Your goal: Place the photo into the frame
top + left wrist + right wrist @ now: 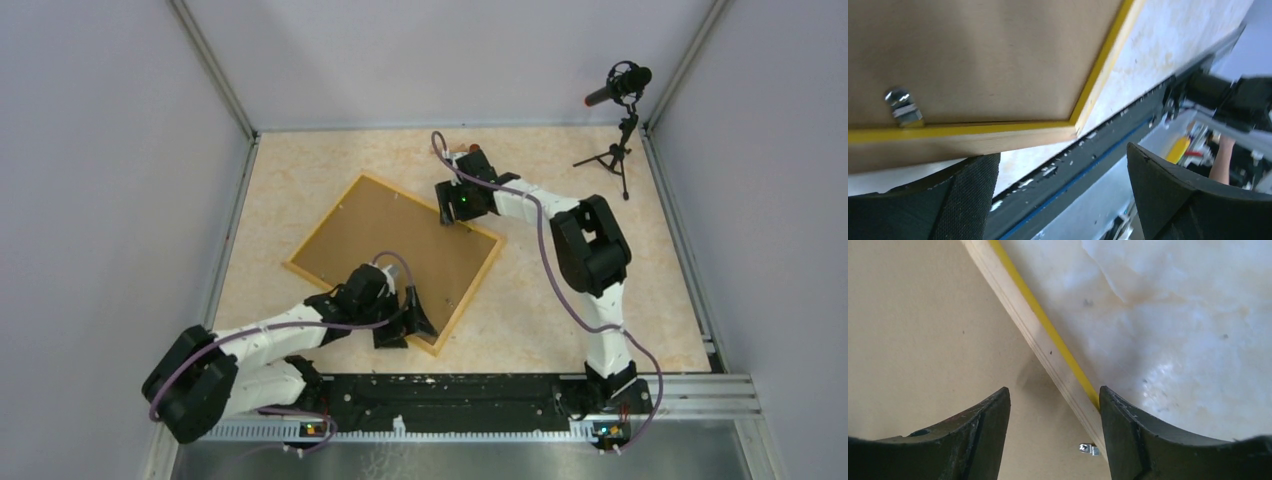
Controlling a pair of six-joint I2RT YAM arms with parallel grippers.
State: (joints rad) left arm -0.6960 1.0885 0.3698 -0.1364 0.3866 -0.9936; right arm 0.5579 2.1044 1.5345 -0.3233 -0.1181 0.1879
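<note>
The yellow-edged wooden frame (470, 292) lies back side up and skewed on the table, with a plain brown backing board (380, 235) filling it. The photo is not in view. My left gripper (405, 325) is open and empty at the frame's near right edge; the left wrist view shows the frame's corner (998, 131), the board (973, 60) and a metal clip (902, 107) above my left gripper (1062, 152). My right gripper (452, 215) is open at the frame's far right rail. In the right wrist view it (1054, 390) straddles the frame's rail (1038, 335) beside a clip (1089, 449).
A microphone on a small tripod (620, 100) stands at the back right corner. A metal rail (450, 390) runs along the near table edge behind the arm bases. Grey walls close in the left, right and back sides.
</note>
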